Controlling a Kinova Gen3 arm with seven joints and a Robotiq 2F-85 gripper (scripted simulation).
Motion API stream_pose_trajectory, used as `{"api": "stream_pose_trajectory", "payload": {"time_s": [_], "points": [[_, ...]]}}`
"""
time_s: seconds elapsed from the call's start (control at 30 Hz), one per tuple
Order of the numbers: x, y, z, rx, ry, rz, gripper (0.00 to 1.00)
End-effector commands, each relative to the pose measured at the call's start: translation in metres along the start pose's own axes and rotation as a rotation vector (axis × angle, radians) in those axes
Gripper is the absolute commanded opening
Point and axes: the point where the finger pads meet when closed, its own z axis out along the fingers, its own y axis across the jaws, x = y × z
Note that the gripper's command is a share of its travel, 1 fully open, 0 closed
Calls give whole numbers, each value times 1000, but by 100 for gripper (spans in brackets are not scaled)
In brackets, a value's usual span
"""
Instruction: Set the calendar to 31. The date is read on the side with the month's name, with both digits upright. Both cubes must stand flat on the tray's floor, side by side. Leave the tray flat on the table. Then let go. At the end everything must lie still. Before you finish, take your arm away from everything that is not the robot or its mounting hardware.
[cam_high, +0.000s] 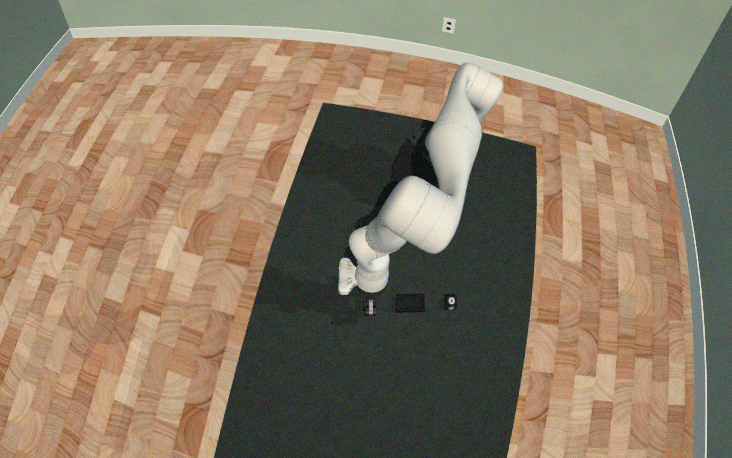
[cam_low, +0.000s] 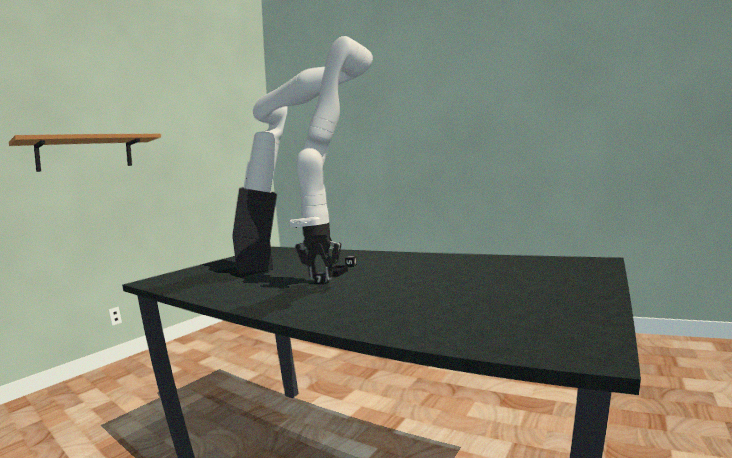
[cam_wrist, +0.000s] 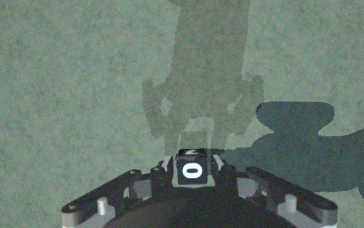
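On a dark matte counter (cam_low: 485, 302) in a green-walled room with wood-block floor: two black number cubes, one tray. First cube (cam_wrist: 190, 169) sits between the parted fingers of the claw (cam_low: 320, 274), ungripped. Flat rectangular tray (cam_high: 409, 302) alongside; second cube (cam_high: 450, 302) beyond.

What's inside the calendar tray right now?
No cube shows inside the tray; its dark floor shows nothing else. One cube sits beside it between the open jaws, the other cube on its opposite side.

Arm (cam_high: 431, 210) over table (cam_high: 302, 378) — tray (cam_high: 409, 302), cubes apart
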Motion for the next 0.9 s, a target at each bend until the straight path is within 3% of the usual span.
{"api": "stream_pose_trajectory", "payload": {"time_s": [0.0, 0.23, 0.87], "points": [[0, 0, -1, 1, 1, 0, 46], [0, 0, -12, 1, 1, 0, 46], [0, 0, -88, 1, 1, 0, 46]]}}
